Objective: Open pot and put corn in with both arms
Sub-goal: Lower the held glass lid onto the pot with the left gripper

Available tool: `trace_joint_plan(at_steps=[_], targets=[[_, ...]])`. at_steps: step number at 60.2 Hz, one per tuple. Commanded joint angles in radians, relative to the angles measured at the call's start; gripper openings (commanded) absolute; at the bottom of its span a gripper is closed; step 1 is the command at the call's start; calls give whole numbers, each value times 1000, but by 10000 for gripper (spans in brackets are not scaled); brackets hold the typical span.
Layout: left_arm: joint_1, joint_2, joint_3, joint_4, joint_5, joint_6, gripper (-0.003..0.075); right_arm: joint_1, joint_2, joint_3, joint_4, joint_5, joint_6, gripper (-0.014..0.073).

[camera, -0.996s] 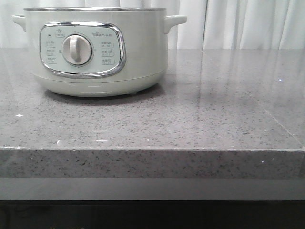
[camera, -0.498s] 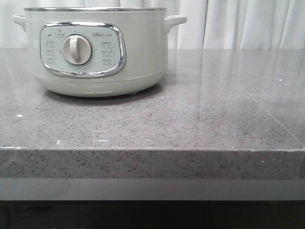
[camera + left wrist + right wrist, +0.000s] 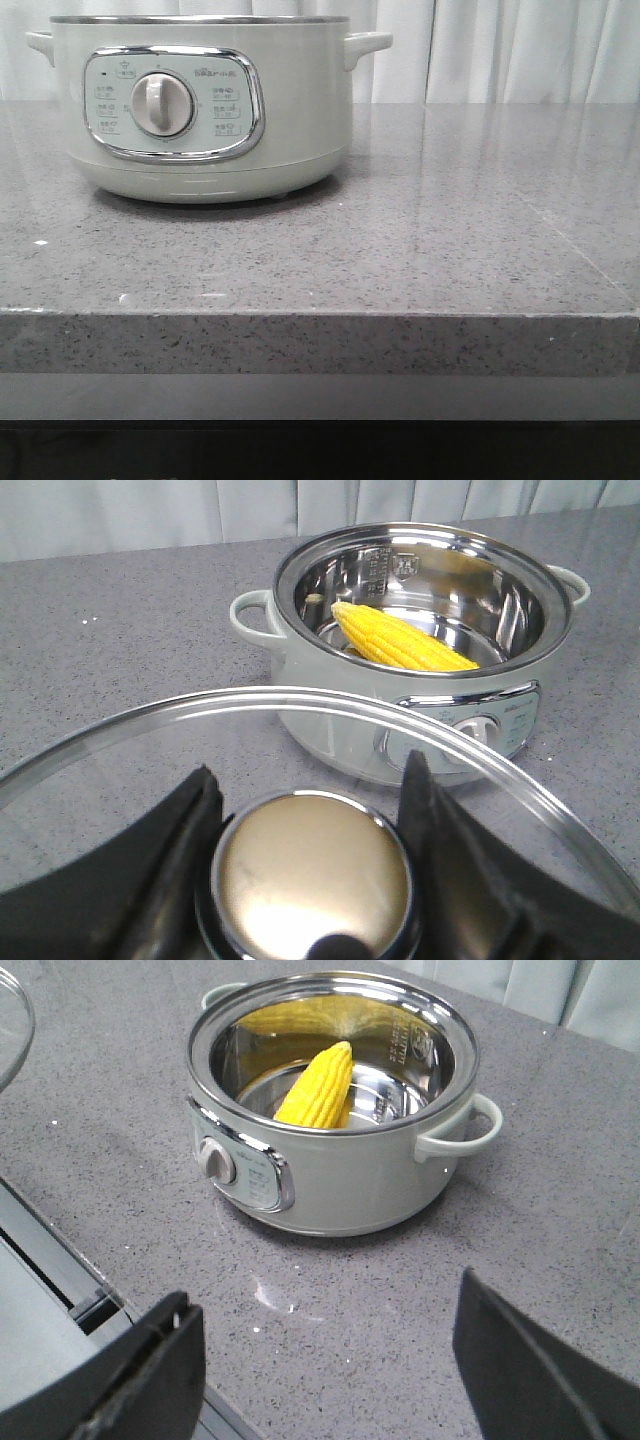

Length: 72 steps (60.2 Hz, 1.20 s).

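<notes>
- The pot (image 3: 200, 105) sits unmoved on the table (image 3: 400, 250); corn (image 3: 400, 640) lies inside
- Left gripper (image 3: 310, 810) clamps the lid (image 3: 310, 880) knob; right gripper (image 3: 320, 1360) spread, empty

Work surface: grey speckled stone countertop (image 3: 420, 250), polished, with faint reflections and a thick front edge; a straight seam line crosses its right part in the front view. Resting directly on it: the pot (image 3: 205, 105), pale green-white, sitting toward the back left, control panel and silver dial facing the front edge, base flat on the stone. Lid off; steel rim exposed. In both wrist views the corn (image 3: 400, 640) lies tilted inside the steel bowl, not touching the countertop. A few small bright specks show on the stone near the front left edge.
</notes>
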Motion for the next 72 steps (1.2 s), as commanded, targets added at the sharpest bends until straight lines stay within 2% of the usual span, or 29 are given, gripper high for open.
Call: trace_joint_plan(at_steps=[1, 6, 19, 38, 72], targets=[[1, 0, -34, 21, -147, -6, 230, -4, -24, -12, -7, -105, 2, 541], [1, 0, -34, -2, -187, -6, 230, -4, -24, -12, -7, -105, 2, 541], [1, 45, -34, -78, -429, -6, 230, -4, -23, -12, -7, -98, 2, 541], [0, 309, -56, -81, -790, -6, 230, -4, -23, -12, -7, -98, 2, 541], [0, 851, -464, -81, -803, -6, 230, -4, -23, -12, -7, -98, 2, 541]])
